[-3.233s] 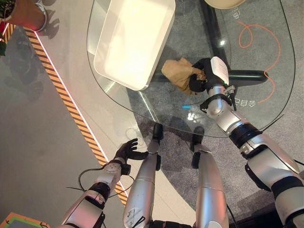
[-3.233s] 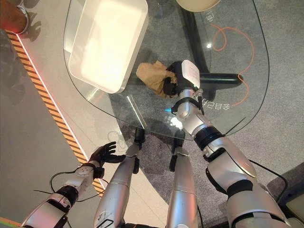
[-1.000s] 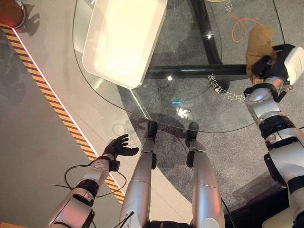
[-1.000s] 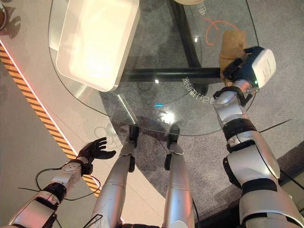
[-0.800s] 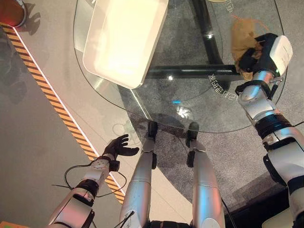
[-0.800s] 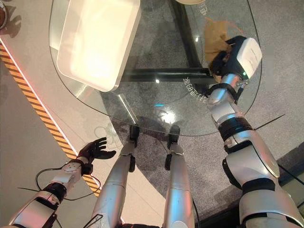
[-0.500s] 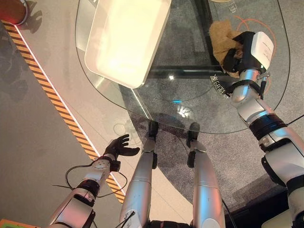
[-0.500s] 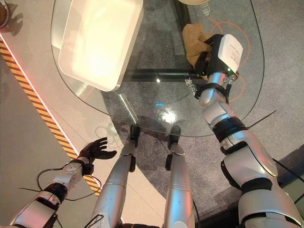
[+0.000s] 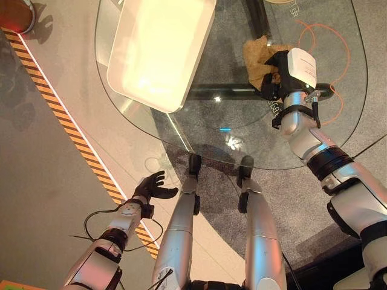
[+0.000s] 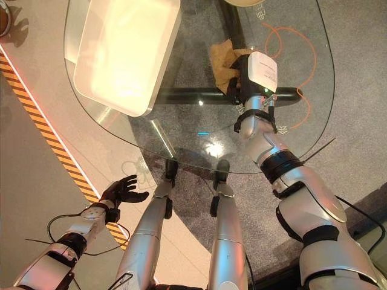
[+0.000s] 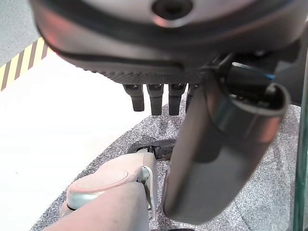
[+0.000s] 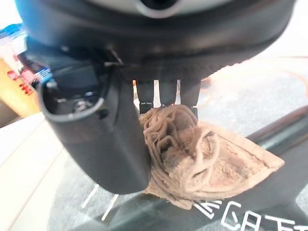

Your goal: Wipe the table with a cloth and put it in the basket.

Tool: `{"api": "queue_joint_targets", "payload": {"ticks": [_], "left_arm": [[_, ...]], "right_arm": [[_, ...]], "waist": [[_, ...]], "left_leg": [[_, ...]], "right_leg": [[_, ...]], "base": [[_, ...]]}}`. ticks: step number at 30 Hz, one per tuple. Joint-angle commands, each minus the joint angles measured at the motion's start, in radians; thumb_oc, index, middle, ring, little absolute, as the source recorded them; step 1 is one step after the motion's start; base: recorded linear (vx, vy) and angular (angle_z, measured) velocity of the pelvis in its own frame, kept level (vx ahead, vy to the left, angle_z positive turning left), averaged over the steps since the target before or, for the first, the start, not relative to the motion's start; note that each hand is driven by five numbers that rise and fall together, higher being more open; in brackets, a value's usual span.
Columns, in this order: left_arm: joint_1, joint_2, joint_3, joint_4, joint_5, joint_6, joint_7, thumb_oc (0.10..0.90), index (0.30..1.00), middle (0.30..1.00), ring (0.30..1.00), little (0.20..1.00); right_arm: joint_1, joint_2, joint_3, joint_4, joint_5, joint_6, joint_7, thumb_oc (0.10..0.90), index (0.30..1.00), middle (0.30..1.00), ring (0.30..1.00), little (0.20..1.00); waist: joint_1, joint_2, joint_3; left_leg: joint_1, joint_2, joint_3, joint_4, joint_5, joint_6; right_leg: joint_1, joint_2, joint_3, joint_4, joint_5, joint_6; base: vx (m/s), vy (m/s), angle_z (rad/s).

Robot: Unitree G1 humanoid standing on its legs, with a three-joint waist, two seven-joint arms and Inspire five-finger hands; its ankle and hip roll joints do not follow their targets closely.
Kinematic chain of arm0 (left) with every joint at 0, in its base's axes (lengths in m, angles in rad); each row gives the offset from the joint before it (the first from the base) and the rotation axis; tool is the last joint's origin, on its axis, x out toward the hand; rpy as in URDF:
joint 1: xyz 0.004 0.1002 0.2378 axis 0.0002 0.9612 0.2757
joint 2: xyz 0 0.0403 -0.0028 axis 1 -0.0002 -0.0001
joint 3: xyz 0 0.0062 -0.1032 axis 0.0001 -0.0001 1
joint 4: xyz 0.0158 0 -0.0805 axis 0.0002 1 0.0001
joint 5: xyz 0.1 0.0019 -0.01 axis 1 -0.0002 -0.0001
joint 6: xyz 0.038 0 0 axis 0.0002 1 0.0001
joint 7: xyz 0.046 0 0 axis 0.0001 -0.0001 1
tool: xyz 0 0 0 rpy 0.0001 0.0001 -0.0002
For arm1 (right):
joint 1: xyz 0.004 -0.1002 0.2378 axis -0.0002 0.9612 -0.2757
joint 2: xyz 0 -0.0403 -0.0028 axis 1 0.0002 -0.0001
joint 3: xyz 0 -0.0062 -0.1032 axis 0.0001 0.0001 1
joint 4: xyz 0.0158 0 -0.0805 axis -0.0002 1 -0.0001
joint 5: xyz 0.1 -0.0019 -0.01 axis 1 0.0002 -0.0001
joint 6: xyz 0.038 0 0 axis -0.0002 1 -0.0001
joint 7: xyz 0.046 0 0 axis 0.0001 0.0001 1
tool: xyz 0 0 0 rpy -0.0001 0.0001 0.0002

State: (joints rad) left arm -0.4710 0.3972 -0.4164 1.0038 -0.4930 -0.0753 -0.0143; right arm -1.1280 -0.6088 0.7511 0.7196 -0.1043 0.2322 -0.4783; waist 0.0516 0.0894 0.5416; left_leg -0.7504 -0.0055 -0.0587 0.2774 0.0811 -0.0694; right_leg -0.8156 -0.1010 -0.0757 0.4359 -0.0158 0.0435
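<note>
- Our left hand (image 9: 151, 186) hangs low beside the table, above the floor with its striped yellow-and-black tape (image 9: 72, 136); its dark fingers are spread and relaxed, holding nothing.
- A smooth, white, rounded-rectangle basket (image 9: 158, 51) sits on the clear glass table (image 9: 199, 130).
- Right of it, our right hand (image 9: 279, 75) grips the tan, nubbly cloth (image 9: 257, 53), fingers curled round bunched folds. The crumpled cloth lies on the glass, trailing away from us.

Two head eyes steeply above one glass table (image 9: 199, 130); wrist cameras close along each arm.
</note>
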Motion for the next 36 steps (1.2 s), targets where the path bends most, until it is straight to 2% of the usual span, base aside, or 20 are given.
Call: {"api": "queue_joint_targets", "payload": {"ticks": [1, 17, 36], "left_arm": [[0.044, -0.030, 0.028, 0.035, 0.028, -0.031, 0.020, 0.800, 0.900, 0.900, 0.900, 0.900], [0.048, -0.052, 0.041, 0.016, 0.051, -0.018, 0.038, 0.800, 0.900, 0.900, 0.900, 0.900], [0.034, -0.063, 0.037, 0.022, 0.050, -0.016, 0.045, 0.800, 0.900, 0.900, 0.900, 0.900]], "right_arm": [[-0.063, 0.046, 0.064, -0.138, -0.061, -0.079, 0.040, 0.100, 0.300, 0.300, 0.300, 0.200], [0.033, 0.137, 0.074, -0.320, -0.081, -0.121, 0.216, 0.100, 0.300, 0.300, 0.300, 0.200], [0.093, 0.176, 0.112, -0.404, -0.054, -0.140, 0.293, 0.100, 0.300, 0.300, 0.300, 0.200]], "waist": [[0.023, 0.015, -0.022], [0.015, 0.012, -0.022], [0.006, 0.010, -0.022]], "left_leg": [[0.017, -0.065, 0.089, 0.049, -0.054, 0.050], [0.020, -0.068, 0.094, 0.036, -0.043, 0.047], [0.020, -0.067, 0.097, 0.025, -0.031, 0.042]], "right_leg": [[0.046, 0.062, -0.083, -0.012, -0.044, -0.029], [0.045, 0.060, -0.080, -0.021, -0.037, -0.027], [0.042, 0.057, -0.077, -0.032, -0.026, -0.026]], "base": [[0.00, 0.000, 0.00], [0.00, 0.000, 0.00], [0.00, 0.000, 0.00]]}}
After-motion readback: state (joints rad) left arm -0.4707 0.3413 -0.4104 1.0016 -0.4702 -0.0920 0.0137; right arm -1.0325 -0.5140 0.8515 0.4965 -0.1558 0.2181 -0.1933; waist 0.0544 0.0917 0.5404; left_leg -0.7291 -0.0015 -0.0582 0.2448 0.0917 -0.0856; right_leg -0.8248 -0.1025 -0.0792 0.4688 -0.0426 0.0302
